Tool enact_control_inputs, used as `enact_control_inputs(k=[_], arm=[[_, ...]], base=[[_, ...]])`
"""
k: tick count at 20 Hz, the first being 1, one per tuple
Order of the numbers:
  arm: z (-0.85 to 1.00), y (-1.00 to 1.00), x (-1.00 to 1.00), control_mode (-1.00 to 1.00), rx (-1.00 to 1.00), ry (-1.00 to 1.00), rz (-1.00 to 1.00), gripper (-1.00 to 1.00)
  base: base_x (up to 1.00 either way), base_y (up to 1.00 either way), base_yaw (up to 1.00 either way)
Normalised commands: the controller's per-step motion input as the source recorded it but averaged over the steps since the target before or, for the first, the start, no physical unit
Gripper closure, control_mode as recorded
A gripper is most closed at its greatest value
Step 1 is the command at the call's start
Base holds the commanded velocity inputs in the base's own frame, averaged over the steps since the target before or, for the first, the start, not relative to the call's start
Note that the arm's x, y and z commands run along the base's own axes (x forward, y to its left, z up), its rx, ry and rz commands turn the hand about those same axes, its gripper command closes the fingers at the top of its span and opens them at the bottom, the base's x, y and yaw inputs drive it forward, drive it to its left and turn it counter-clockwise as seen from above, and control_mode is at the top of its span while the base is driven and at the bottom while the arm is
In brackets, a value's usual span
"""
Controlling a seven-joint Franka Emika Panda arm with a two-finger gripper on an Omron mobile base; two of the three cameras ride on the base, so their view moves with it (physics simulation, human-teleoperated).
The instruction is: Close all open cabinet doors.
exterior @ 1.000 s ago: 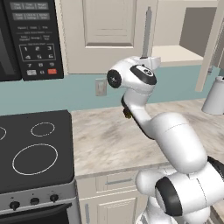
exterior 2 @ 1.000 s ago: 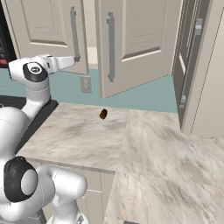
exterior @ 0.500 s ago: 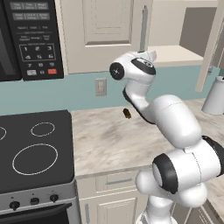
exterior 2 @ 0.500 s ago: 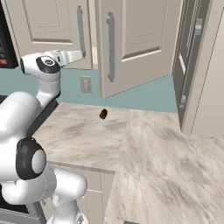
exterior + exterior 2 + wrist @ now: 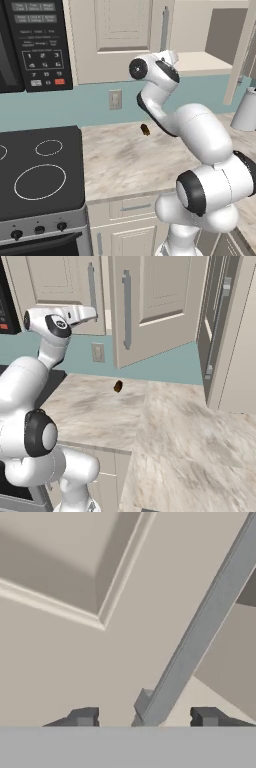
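My gripper (image 5: 145, 717) is open against the left beige cabinet door (image 5: 55, 286), and that door lies about flat to the cabinet front. The lower end of the door's silver bar handle (image 5: 200, 632) sits between my two dark fingertips (image 5: 85, 716), which stand apart on either side of it. The hand (image 5: 174, 54) reaches up to the handle (image 5: 164, 25) of this door (image 5: 120, 40). In the right base view my gripper (image 5: 94, 312) is at the lower end of the handle (image 5: 91, 288). The neighbouring door (image 5: 155, 301) stands swung out, handle (image 5: 126, 308) on its free edge; edge-on it is the open door (image 5: 245, 50).
A black microwave (image 5: 30, 45) hangs at left over the stove (image 5: 40, 170). A small brown object (image 5: 145, 130) lies on the marble counter (image 5: 170, 426) below a wall outlet (image 5: 115, 99). A white container (image 5: 247, 107) stands at right. Another tall door (image 5: 220, 326) juts out there.
The hand has risen toward the lower end of the left door's handle, and the arm's elbow has swung over. The left door has swung closed.
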Motion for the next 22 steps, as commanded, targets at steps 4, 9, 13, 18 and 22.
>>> enact_control_inputs(k=[4,9,13,18,22], arm=[[0.0,0.0,0.22,-1.0,0.0,0.1,0.0,-1.0],[0.0,0.0,-0.29,-1.0,0.0,0.02,0.0,-1.0],[0.0,0.0,-0.85,-1.0,0.0,0.0,0.0,-1.0],[0.08,0.0,-1.0,-1.0,0.0,-0.06,0.0,-1.0],[0.21,0.0,-1.0,-1.0,0.0,-0.09,0.0,-1.0]], base=[[0.0,0.0,0.0],[0.0,0.0,0.0],[0.0,0.0,0.0],[0.0,0.0,0.0],[0.0,0.0,0.0]])
